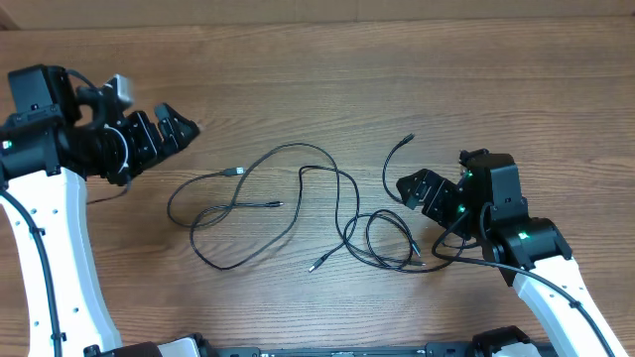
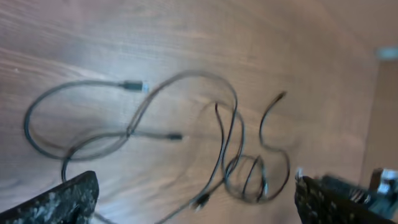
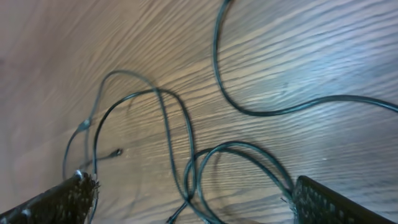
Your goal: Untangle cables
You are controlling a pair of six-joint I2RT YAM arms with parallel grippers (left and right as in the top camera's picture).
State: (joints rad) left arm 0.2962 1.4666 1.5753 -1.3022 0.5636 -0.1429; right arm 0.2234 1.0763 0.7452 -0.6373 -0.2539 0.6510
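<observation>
Black cables (image 1: 301, 171) lie in the middle of the wooden table (image 1: 317, 59), flat on the bare top and held by nothing. Their tangle runs long from left to right in the overhead view. On the left, wide slack loops overlap each other. On the right, a few small tight loops (image 1: 389, 241) stack over one another. A long strand arches between the two groups and crosses others on its way.

A silvery plug (image 1: 236, 172) sits at the far side of the left loops and points right. A second plug (image 1: 276, 204) lies inside those loops, also pointing right. A third plug (image 1: 316, 266) points toward the near edge. One free end (image 1: 408, 139) curves up from the small loops and points to the far right.

The right gripper (image 1: 409, 198) hangs just beside that curved end and the small loops, with its fingers spread and nothing between them. The right arm's thick wire (image 1: 464, 250) runs close to the small loops; whether it touches them I cannot tell. The left gripper (image 1: 179, 134) is well apart at the far left, fingers also spread wide and empty.
</observation>
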